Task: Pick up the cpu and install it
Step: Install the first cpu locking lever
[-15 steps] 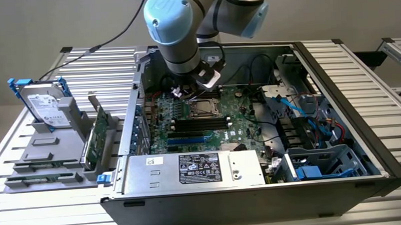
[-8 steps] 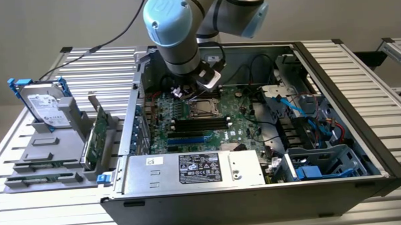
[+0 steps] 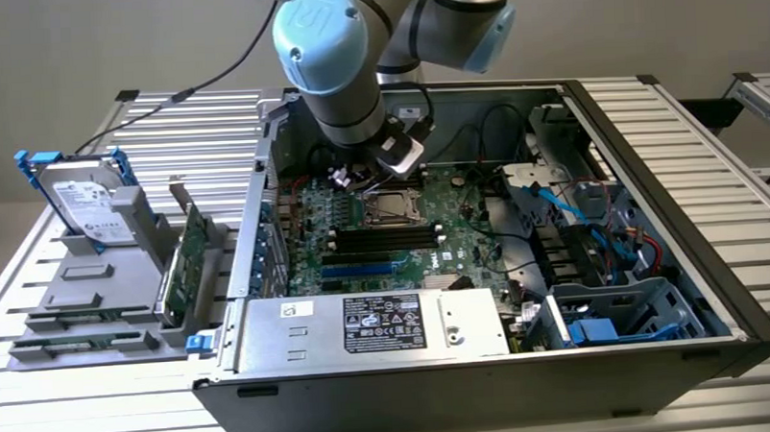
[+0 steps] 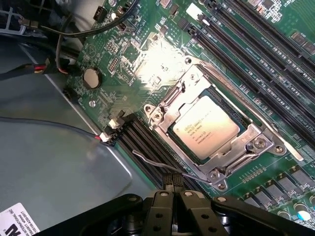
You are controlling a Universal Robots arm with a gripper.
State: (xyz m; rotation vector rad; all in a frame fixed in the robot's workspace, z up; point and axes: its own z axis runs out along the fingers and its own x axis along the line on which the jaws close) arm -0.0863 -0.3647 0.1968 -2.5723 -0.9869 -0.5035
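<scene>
The gripper [image 4: 172, 186] enters at the near edge of the wrist view. Its two black fingers [image 4: 160, 206] are pressed flat together with nothing held between them. Just past the tips, a thin wire lever [image 4: 162, 166] runs across. Beyond the lever sits the cpu [image 4: 205, 129], a small square chip with a dull silver top and faint printed text. It lies flat in its socket [image 4: 256, 142], ringed by a shiny metal frame with screws at the corners. The chip is close to the fingertips but apart from them, and nothing touches it.

A green board [image 4: 118, 54] spreads around the socket. Black memory slots [image 4: 246, 44] run in long rows on the far side of the chip, and more run beside the lever. Farther off is a round coin battery [image 4: 91, 77], with loose cables past it.

In the exterior view, the arm [image 3: 335, 74] comes down from above into an open computer case [image 3: 494, 395] lying on its side. Its tip hovers just over the chip, which shows there as a pale square mid-board. A metal power supply [image 3: 363, 327] with a black label fills the left half of the case's near edge. The case rests on a slatted table [image 3: 729, 166]. To the exterior view's left, right beside the case, a grey rack [image 3: 92, 284] holds a hard drive [image 3: 84, 202] (silver, with a white label) upright and a green card [image 3: 188, 256] on edge.
</scene>
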